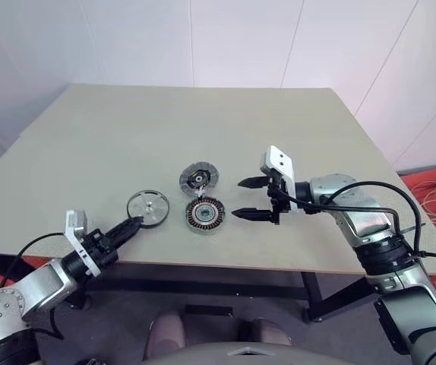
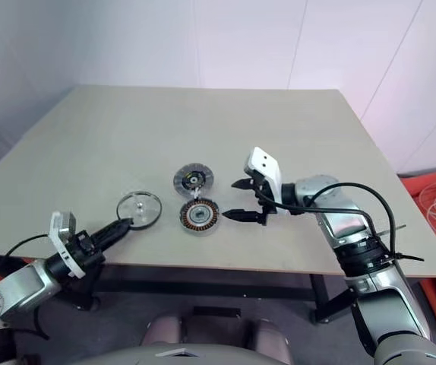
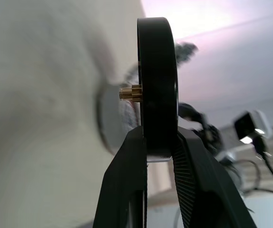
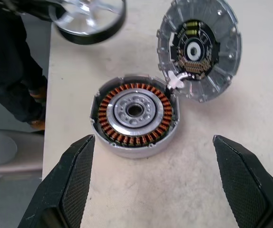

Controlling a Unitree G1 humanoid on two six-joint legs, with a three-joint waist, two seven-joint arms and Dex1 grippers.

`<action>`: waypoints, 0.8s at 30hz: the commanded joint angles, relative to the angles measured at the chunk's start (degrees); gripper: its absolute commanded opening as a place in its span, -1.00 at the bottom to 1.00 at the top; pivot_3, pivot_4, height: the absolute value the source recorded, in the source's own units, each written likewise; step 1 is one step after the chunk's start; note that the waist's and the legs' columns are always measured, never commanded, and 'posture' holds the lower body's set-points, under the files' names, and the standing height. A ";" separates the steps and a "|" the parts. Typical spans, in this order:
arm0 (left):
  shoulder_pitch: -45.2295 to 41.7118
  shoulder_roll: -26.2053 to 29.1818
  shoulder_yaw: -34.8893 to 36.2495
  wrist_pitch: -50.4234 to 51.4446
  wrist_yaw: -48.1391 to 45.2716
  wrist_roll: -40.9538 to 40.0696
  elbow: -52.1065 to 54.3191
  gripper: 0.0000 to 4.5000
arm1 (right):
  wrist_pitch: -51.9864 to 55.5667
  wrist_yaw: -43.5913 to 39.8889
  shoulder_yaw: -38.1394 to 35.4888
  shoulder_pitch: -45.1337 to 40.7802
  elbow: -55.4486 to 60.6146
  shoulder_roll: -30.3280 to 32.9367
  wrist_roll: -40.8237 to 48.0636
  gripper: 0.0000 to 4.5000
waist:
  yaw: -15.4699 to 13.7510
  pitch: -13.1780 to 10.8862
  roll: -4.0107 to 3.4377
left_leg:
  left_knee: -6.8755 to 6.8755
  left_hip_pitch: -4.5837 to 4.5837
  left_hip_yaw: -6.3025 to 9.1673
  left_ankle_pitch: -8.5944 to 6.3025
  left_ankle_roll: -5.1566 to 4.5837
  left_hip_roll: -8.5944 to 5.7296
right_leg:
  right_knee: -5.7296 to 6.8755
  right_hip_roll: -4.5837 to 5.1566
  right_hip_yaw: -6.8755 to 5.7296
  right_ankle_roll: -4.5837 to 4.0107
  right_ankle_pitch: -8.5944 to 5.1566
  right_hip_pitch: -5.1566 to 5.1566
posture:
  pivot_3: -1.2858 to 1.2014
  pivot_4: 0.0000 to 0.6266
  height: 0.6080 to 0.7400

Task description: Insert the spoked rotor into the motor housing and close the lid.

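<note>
The wide, pale beige rectangular desk carries everything; places below are given from the motor housing.

The motor housing, a round flat silver disc with a ring of copper windings around a silver centre hub, lies face up near the desk's front edge. The lid, a round silver-grey disc of like size with a dark centre showing small electronic parts, lies flat just behind the housing, its rim touching or nearly touching the housing's rim; a small white tab sits where the two meet.

The right claw, two black fingers below a white block, hangs just to the right of the housing, pointing at it, its fingers spread wide and grasping nothing.

The spoked rotor, a shiny silver metal wheel with a dark rim and a small brass stub at its hub, is to the left of the housing. The left claw is clenched on the rotor's rim at the side away from the housing, fingers pressed on either face.
</note>
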State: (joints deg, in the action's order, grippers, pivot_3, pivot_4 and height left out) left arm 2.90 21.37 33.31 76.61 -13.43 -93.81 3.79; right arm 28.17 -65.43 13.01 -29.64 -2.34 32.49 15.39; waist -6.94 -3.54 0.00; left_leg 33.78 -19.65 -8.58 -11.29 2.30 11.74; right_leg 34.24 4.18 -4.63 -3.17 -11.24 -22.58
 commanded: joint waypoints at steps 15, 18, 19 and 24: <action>-7.91 -2.88 -18.59 -12.34 9.24 -11.12 -1.98 -0.79 | -0.74 0.59 -2.08 -0.41 2.38 2.12 0.67 1.00 | -0.07 0.04 0.05 | -0.62 0.32 -0.01 -0.02 -0.03 0.00 | -0.54 -0.13 0.00 0.21 0.07 0.35 | 0.03 -1.00 1.00; -8.92 -3.16 -19.52 -12.88 9.54 -11.04 -3.93 -0.79 | -0.35 -0.20 -2.52 0.42 3.41 2.93 1.57 1.00 | -0.09 0.04 0.04 | -0.68 0.23 -0.02 -0.02 0.00 0.00 | -0.51 -0.14 0.00 0.20 0.06 0.28 | 0.03 -1.00 1.00; -9.04 -3.10 -19.70 -12.86 9.45 -11.02 -4.35 -0.79 | -0.26 -0.32 -2.63 0.60 3.61 3.11 1.75 1.00 | -0.08 0.04 0.04 | -0.68 0.19 -0.02 -0.02 0.01 0.00 | -0.51 -0.14 0.00 0.20 0.06 0.26 | 0.03 -1.00 1.00; -9.17 -2.96 -20.54 -12.69 10.09 -11.21 -6.49 -0.79 | -0.27 -0.26 -2.79 0.97 3.63 3.47 1.85 1.00 | -0.01 0.04 0.04 | -0.64 0.10 -0.04 -0.03 -0.01 -0.01 | -0.51 -0.13 0.03 0.21 0.05 0.29 | 0.03 -1.00 1.00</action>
State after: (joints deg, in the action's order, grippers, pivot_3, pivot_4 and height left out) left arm -5.43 18.22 12.96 64.15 -3.28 -103.08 -2.67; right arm 28.13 -65.42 11.98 -28.22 -1.21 35.45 15.94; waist -6.95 -3.50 0.04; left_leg 33.13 -19.54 -8.62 -11.32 2.29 11.74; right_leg 33.73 4.06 -4.60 -2.96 -11.19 -22.27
